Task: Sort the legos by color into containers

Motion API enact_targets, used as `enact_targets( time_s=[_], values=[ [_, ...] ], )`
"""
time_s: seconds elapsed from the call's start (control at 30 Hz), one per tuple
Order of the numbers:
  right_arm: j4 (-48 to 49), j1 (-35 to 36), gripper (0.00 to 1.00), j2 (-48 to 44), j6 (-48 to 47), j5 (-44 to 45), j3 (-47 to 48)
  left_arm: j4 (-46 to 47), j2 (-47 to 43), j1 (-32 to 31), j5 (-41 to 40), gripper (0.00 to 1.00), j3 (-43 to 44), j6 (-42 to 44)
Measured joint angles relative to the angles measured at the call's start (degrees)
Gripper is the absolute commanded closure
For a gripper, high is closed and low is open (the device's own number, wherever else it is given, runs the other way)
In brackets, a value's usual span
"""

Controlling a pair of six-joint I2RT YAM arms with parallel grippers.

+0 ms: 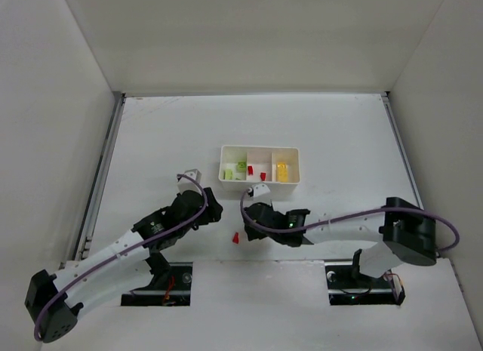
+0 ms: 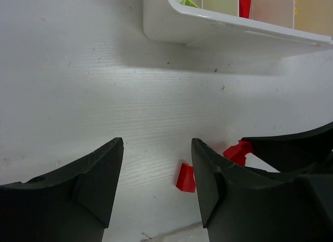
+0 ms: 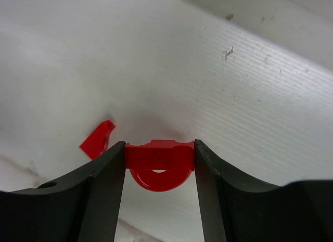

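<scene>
- Legos lay sorted in the white tray (image 1: 259,146): light green legos (image 1: 229,172) in the left compartment, two small red legos (image 1: 263,175) in the middle one, and yellow legos (image 1: 281,170) in the right one.
- The tray stood on the white table (image 1: 151,140), on the far side of both grippers and near the table's middle.
- A red arched lego (image 3: 159,157) was pinched in the right gripper (image 3: 159,144), with one dark finger pressed against each of its flat ends and its curved part pointing back toward the wrist camera.
- Whether that held piece touched the table could not be told.
- A loose red lego (image 3: 98,139) lay on the table just beside the right gripper's fingertip, apart from the held piece.
- The left gripper (image 2: 156,143) was over the table with its jaws partly open and nothing between them.
- In the left wrist view, the loose red lego sat just by the inner edge of one finger (image 2: 208,185), which partly hid it, and the tray's near wall ran across the top.
- From above, the two grippers faced each other on the near side of the tray, and the loose red lego lay between them, slightly closer to the arm bases.
</scene>
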Motion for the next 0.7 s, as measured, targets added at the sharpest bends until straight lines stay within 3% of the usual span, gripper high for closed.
enact_targets(
  time_s=[0.17,0.3,0.5,0.7],
  values=[
    [-0.61,-1.05,0.53,-9.86,-0.76,-0.48,-0.15,0.17,1.29,-1.22,1.77,0.46,0.00,0.28],
    [-0.57,-7.23,0.53,-15.37,-3.76,-1.75,1.01,0.59,3.93,-3.26,2.78,0.43,0.00,0.46],
    [1.36,-19.08,0.51,-12.79,-9.05,-2.47,6.91,3.37,9.05,-8.90,4.00,0.41,0.00,0.92],
    [4.07,-25.03,0.51,-5.29,-12.35,-4.33,12.22,5.86,15.52,-13.27,4.26,0.40,0.00,1.73]
  ],
)
